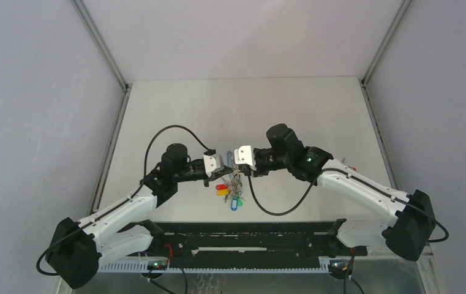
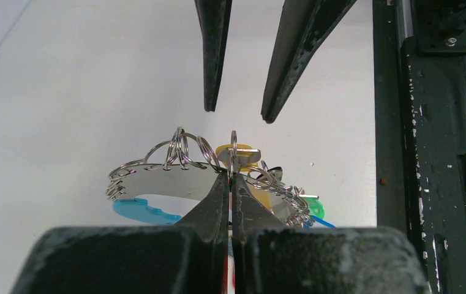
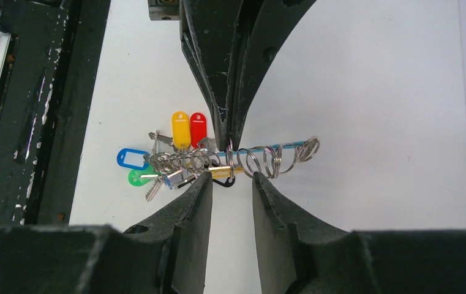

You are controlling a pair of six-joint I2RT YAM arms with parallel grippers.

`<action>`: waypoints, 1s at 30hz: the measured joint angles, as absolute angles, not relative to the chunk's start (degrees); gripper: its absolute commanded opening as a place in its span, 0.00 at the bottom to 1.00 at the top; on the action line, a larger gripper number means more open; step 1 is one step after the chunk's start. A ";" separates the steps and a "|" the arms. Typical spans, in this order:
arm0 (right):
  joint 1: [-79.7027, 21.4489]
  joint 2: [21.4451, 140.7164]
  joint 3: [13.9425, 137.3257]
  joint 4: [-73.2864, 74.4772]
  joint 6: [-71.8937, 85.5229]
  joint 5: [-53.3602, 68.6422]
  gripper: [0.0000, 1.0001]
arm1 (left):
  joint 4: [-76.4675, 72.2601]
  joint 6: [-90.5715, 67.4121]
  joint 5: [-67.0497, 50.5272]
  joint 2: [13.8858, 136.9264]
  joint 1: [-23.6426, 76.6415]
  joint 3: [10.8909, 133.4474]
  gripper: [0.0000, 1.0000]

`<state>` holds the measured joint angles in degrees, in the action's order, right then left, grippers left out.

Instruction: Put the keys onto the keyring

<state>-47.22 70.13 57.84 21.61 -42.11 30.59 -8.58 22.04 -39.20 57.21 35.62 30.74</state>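
Left hand: my left hand (image 2: 230, 179) is clenched, its two fingers pressed tip to tip on a thin wire ring of the keyring (image 3: 270, 157).
Right hand: my right hand (image 3: 231, 179) is released. Its fingers stand apart and grasp nothing that I can make out. It faces my left hand tip to tip.
Right fingertips: they sit just beside the keyring, one on either side of the spot my left hand pinches. A small yellowish piece lies by one tip, and I cannot tell whether it touches.
Keyring: it lies crosswise between my two hands, over the middle of the surface (image 1: 291, 110). It is a grey loop with a thin cyan stretch, strung with a row of small silver split rings. I cannot tell whether it hangs clear of the surface or rests on it.
Keys: the yellow-tagged key (image 3: 180, 130) and the red-tagged key (image 3: 198, 127) sit side by side in the cluster at the end of the keyring nearer the black rail (image 1: 248, 236). Their silver blades are tangled among the rings, so I cannot tell whether they are threaded on.
Other tags: a blue tag (image 3: 133, 158) and a green tag (image 3: 137, 177) lie just beside those two, closer to the rail.
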 measured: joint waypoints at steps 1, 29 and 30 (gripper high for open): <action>-47.09 70.54 57.84 21.54 -42.11 30.76 0.29 | -8.58 22.04 -39.22 57.21 35.62 30.74 0.00; -46.09 74.08 57.69 19.59 -41.63 33.56 0.00 | -8.80 22.04 -39.62 56.77 35.62 30.72 0.00; -46.11 74.11 57.69 19.59 -41.58 33.56 0.00 | -8.80 22.02 -39.59 56.73 35.62 30.70 0.00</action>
<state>-46.11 74.11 57.69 19.59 -41.58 33.56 -8.80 22.02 -39.59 56.73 35.62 30.70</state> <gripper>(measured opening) 0.006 0.008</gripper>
